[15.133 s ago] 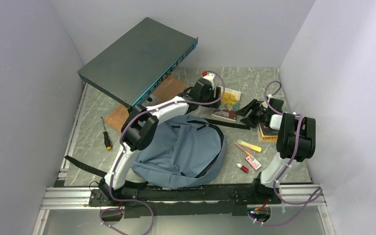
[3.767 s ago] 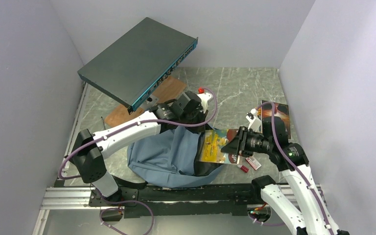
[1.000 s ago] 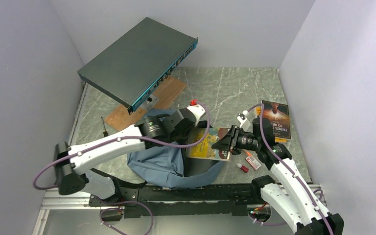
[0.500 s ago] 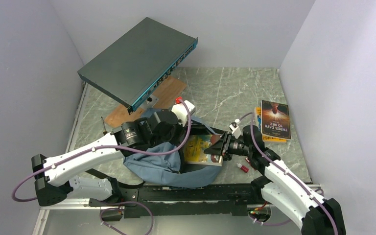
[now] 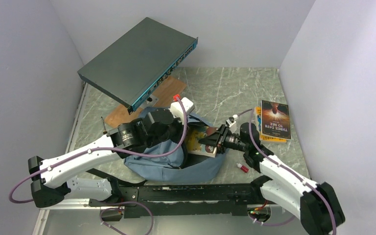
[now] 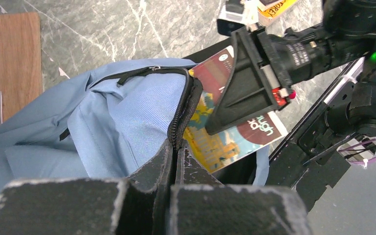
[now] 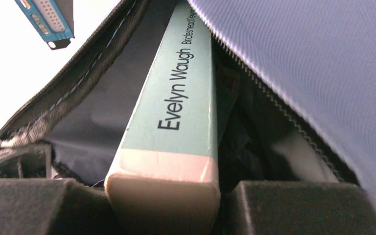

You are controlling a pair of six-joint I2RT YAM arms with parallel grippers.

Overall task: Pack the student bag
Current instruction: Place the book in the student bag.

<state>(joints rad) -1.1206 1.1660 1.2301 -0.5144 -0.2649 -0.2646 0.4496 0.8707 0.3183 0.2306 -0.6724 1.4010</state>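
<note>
A green marbled table between pale walls carries the student bag near its front edge. Behind the bag, to its left, a dark grey metal box sits tilted. The left claw is clenched on the bag's black zipper rim. At the bag's right side, the right claw grasps a book whose far end is inside the opening. Further right of the bag lies a second book.

Soft, even light from above leaves the top view sharp with faint shadows under the box, while the right wrist view burns out white at upper left, book spine crisp but bag fabric blurred, and the left gripper looms dark and grainy.
</note>
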